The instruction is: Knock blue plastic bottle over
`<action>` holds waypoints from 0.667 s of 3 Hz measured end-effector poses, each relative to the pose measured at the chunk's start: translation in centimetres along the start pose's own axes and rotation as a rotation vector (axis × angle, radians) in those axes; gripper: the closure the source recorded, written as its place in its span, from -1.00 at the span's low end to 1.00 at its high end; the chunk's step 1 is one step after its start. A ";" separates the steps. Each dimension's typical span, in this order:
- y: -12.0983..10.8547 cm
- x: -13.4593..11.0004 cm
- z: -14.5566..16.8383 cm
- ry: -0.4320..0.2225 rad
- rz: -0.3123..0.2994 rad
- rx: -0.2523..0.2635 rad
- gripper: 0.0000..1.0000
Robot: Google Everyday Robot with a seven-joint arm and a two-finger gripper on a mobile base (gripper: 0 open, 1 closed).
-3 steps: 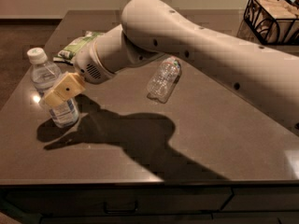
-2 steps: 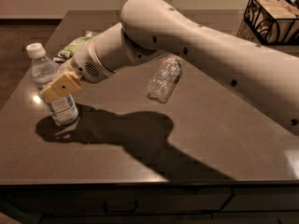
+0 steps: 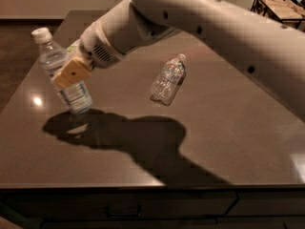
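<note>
We logged the blue plastic bottle (image 3: 76, 95) tilted above the worktop (image 3: 224, 132), the pincer (image 3: 71, 73) holding it, the smaller bottle (image 3: 167, 79) lying apart.

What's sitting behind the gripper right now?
Behind the gripper is the blue plastic bottle, tilted above the table. Its cap and labelled base show; the gripper covers its middle, so contact there cannot be seen.

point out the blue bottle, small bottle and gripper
blue bottle (image 3: 77, 96), camera view, on its label
small bottle (image 3: 167, 81), camera view, on its ridged body
gripper (image 3: 71, 72), camera view, on its tan end, against the blue bottle
</note>
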State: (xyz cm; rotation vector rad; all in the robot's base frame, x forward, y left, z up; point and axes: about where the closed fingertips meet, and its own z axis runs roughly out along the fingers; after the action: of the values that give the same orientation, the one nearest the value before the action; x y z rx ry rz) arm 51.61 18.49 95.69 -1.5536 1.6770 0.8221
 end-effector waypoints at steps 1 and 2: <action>-1.3 1.2 -3.9 0.149 -0.037 0.053 1.00; -1.9 2.8 -7.4 0.303 -0.069 0.100 1.00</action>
State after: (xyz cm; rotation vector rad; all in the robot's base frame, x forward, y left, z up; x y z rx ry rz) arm 52.87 10.65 97.47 -1.7213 1.8334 0.4768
